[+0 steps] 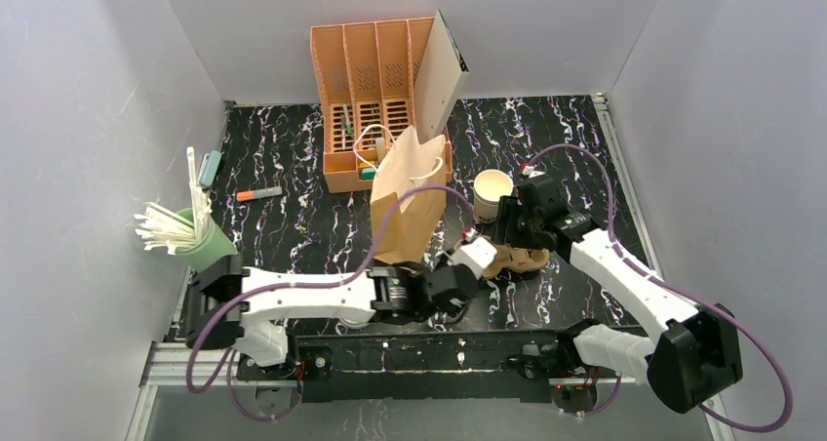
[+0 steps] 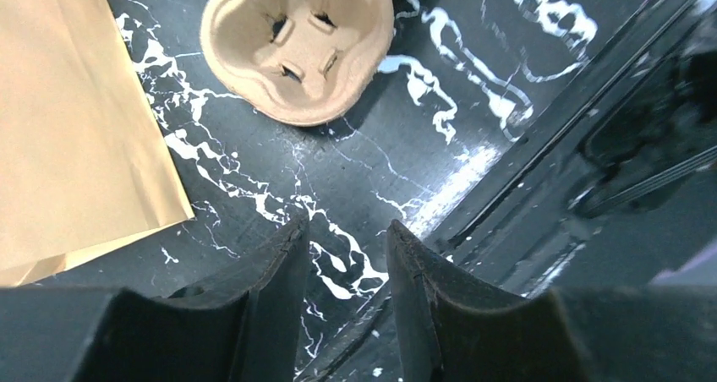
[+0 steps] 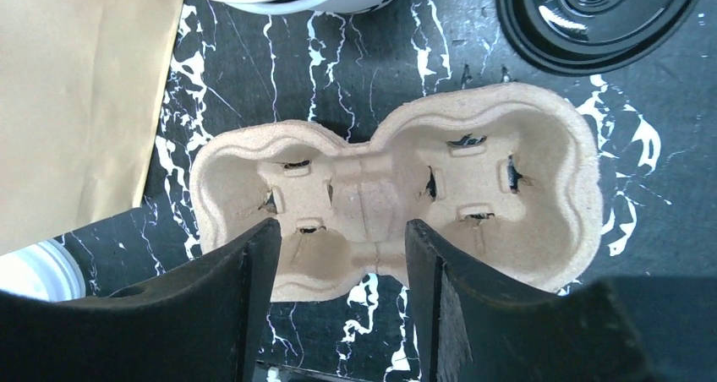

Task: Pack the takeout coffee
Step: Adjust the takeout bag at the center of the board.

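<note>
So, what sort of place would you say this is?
Probably a lab test cell staged for takeout packing: plain white walls, a marbled table, a paper bag and a pulp cup carrier.

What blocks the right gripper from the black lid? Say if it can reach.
Probably yes: the right gripper, open above the cup carrier, has the black lid lying uncovered just beyond it.
</note>
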